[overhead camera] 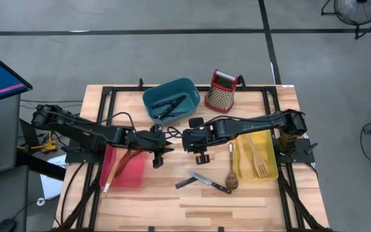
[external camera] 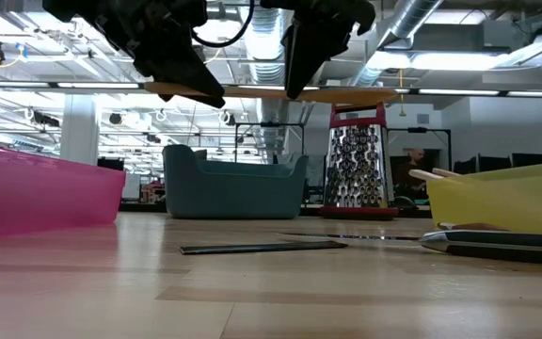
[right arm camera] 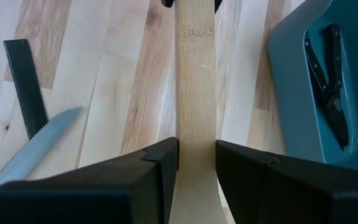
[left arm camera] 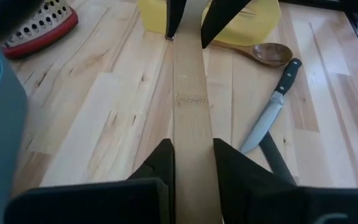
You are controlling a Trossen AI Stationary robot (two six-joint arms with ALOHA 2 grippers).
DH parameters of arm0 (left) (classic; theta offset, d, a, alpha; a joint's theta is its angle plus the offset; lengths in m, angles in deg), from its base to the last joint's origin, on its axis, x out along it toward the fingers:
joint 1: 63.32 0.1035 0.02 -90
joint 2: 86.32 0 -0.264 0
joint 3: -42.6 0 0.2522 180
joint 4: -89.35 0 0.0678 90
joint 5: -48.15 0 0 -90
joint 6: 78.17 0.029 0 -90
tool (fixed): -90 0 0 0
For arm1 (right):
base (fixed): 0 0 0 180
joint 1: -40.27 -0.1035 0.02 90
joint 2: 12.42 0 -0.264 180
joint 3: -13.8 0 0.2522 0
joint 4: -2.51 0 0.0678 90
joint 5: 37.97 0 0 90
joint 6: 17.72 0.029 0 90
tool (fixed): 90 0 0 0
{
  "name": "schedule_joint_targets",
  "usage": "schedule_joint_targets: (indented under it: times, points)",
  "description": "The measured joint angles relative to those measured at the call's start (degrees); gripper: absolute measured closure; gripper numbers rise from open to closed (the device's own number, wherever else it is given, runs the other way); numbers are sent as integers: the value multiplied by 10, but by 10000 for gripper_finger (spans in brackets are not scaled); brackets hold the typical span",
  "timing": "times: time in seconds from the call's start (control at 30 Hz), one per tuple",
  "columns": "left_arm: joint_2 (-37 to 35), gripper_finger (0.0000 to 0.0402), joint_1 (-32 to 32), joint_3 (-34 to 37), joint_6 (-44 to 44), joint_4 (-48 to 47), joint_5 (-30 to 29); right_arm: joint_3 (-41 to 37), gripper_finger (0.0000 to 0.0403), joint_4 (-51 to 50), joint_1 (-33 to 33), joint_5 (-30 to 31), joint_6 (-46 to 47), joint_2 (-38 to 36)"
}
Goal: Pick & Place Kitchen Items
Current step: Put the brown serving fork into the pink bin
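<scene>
Wooden spatula (left arm camera: 192, 106) between both grippers

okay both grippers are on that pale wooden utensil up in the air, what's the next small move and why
Probably the left gripper should open and back away. The pale wooden utensil hangs level above the table, and the right gripper now has its fingers against the other end, so this looks like a handover toward the yellow bin.
</scene>
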Motion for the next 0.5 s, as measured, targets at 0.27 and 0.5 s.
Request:
schedule_joint_targets:
  times: [0.27,0.5]
  points:
    - [0,349,0,0,-15,1,1,0,279,1,-1,-8,-1,0]
    - [0,349,0,0,-18,4,1,41,173,-30,-11,2,1,-8]
